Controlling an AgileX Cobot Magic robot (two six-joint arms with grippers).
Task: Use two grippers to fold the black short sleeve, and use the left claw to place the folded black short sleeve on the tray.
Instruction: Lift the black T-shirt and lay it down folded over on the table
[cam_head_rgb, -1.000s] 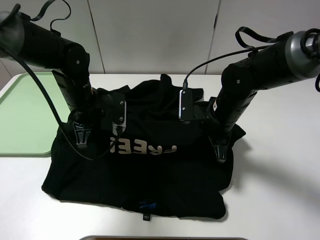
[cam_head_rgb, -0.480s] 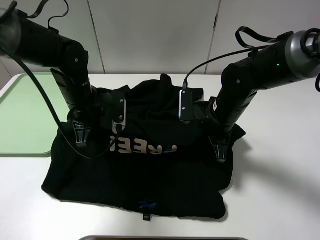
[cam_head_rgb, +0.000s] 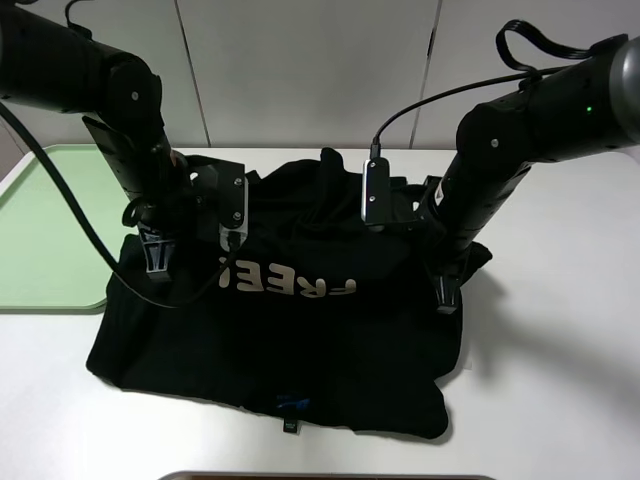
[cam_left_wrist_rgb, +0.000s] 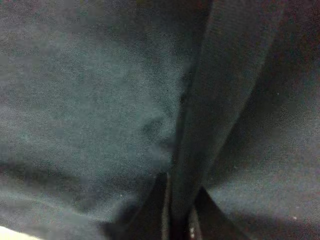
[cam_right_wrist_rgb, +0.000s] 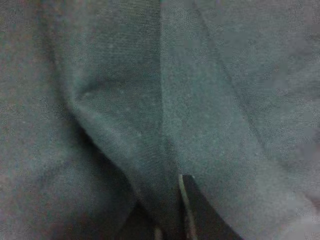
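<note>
Black short sleeve (cam_head_rgb: 300, 350) lies spread on the table (cam_head_rgb: 560, 400); I see my left hand (cam_head_rgb: 158, 262) and right hand (cam_head_rgb: 446, 296) each clamped on its fabric.

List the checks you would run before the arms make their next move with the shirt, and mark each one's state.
1. Left gripper shut on shirt: ok.
2. Right gripper shut on shirt: ok.
3. Shirt folded: not ok, it lies spread on the table, lettering showing.
4. Tray bare where visible: ok.
5. How much fabric each grip holds: cannot tell.
</note>
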